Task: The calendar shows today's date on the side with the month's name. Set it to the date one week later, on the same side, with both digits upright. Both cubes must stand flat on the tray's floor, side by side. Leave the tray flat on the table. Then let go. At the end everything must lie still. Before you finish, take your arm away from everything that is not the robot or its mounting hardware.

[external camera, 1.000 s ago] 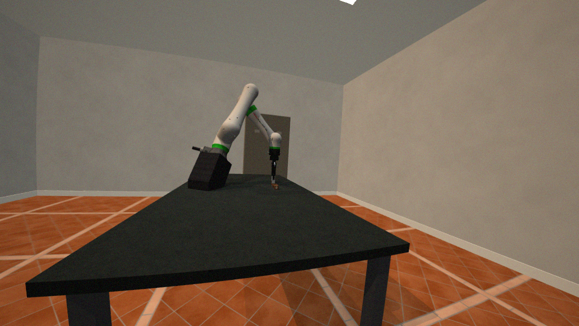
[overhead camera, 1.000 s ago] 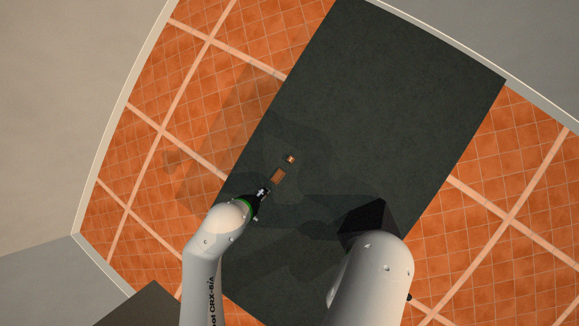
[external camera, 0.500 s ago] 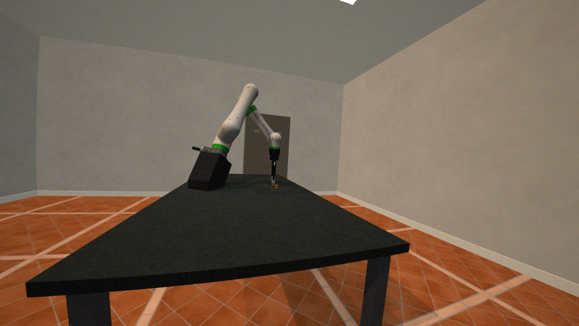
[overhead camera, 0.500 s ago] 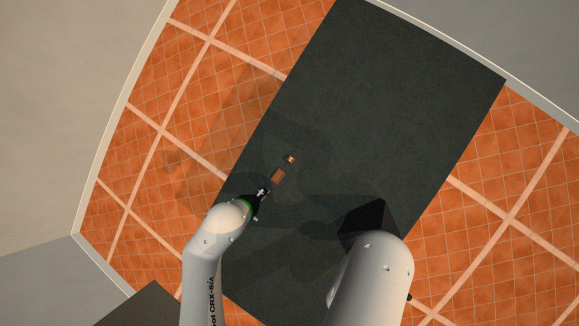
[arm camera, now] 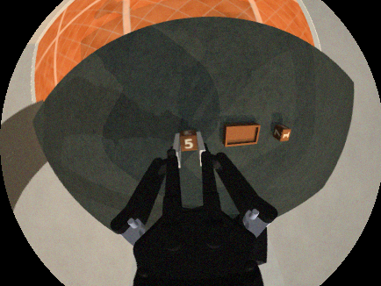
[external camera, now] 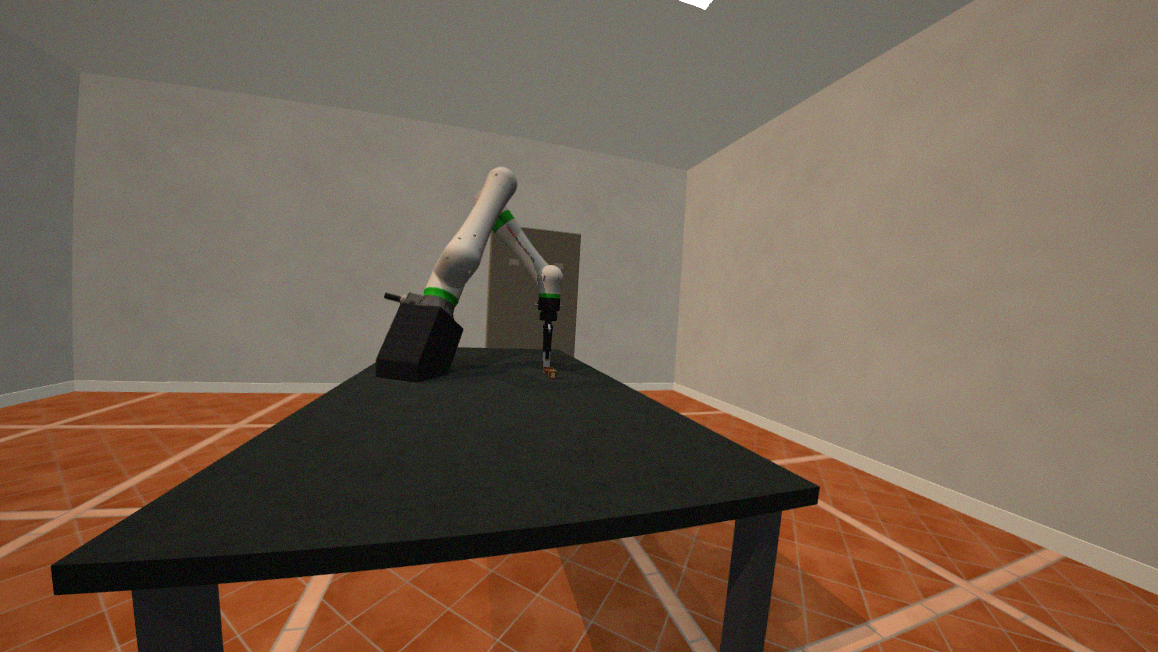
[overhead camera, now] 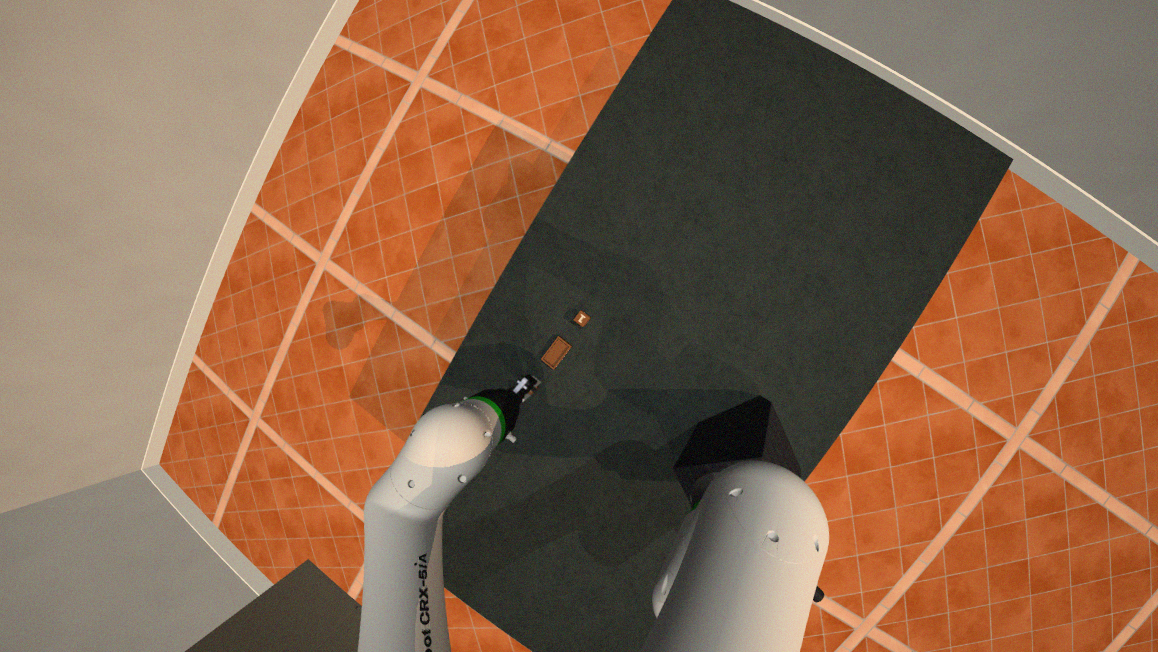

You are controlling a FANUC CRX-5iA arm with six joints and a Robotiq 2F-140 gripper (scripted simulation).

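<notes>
In the wrist view my gripper (arm camera: 188, 139) stands over the table with its fingertips against both sides of a small brown cube (arm camera: 189, 143) that shows a white 5 on top. The cube sits on the table left of the empty brown tray (arm camera: 240, 125) (overhead camera: 555, 351). A second brown cube (arm camera: 282, 132) (overhead camera: 580, 318) with a white mark lies on the table beyond the tray's other end. In the top view the gripper (overhead camera: 530, 383) sits just short of the tray. In the exterior view it (external camera: 549, 364) points straight down at the cube (external camera: 551, 373).
The dark table (overhead camera: 729, 202) (external camera: 453, 453) bears only the tray, the two cubes and the robot's black base (overhead camera: 733, 441) (external camera: 417, 344). The table's left edge is close to the gripper in the top view.
</notes>
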